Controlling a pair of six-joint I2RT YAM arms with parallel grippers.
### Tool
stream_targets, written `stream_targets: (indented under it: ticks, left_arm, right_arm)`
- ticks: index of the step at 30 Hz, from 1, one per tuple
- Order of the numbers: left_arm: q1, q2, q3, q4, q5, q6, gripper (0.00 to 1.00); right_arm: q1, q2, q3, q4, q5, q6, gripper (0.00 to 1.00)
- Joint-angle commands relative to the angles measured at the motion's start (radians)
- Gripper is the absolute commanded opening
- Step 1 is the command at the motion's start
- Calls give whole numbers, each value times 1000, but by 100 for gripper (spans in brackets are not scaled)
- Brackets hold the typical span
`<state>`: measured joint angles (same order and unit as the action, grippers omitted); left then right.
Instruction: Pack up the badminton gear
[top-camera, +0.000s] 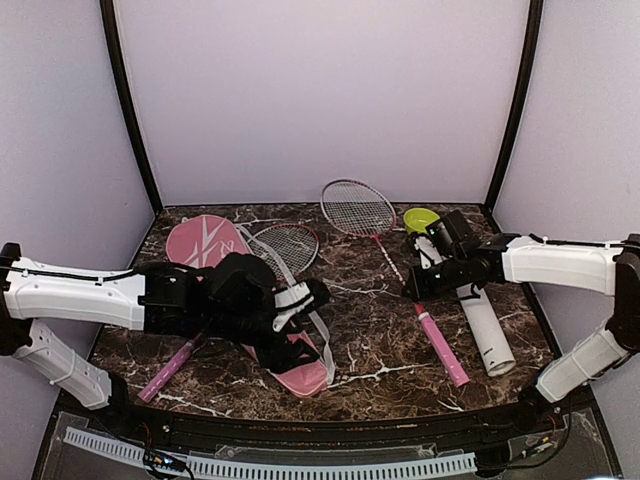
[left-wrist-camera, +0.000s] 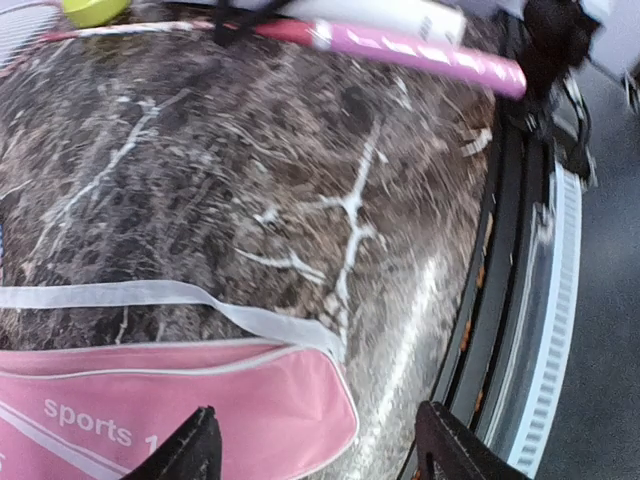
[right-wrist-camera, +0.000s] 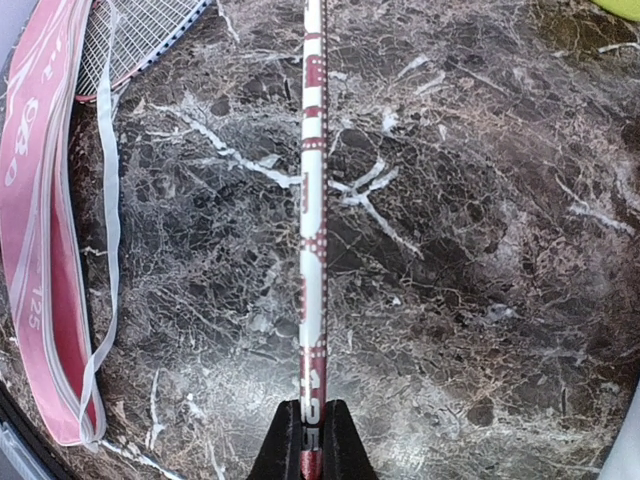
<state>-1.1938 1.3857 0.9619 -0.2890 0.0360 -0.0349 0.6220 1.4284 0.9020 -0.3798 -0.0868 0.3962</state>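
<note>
The long pink racket cover (top-camera: 205, 243) lies slantwise at left, its near end (left-wrist-camera: 260, 400) under my left gripper (top-camera: 308, 325). That gripper (left-wrist-camera: 320, 455) is open, its jaws spread wide above the cover's tip and gripping nothing. One racket (top-camera: 286, 248) rests partly under the cover, with its pink handle (top-camera: 168, 368) toward the front left. The second racket (top-camera: 358, 207) lies at centre right. My right gripper (top-camera: 414, 290) is shut on its thin white-and-red shaft (right-wrist-camera: 312, 200), just above the pink handle (top-camera: 441, 346). The white tube (top-camera: 486, 332) lies to the right of that handle.
A small lime-green bowl (top-camera: 420, 218) sits at the back right, behind my right gripper. The cover's white strap (left-wrist-camera: 170, 294) trails loose over the marble table (top-camera: 375, 320). The table's front edge rail (left-wrist-camera: 520, 330) runs close to my left gripper.
</note>
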Motion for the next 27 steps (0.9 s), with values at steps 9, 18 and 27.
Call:
stream_targets:
  ticks: [9,18,27]
  left_arm:
    - [247,247,194,-52,-338,-769,60]
    - [332,434,336,-235,-374,-959,51]
    - [358,489,343,-257,-406,-955,50]
  right_arm:
    - [18,-55,-73,111,-47,10,0]
    - [20,-52,-100,140,-80,9,0]
    - [21,3,-89,170,-117,11,0]
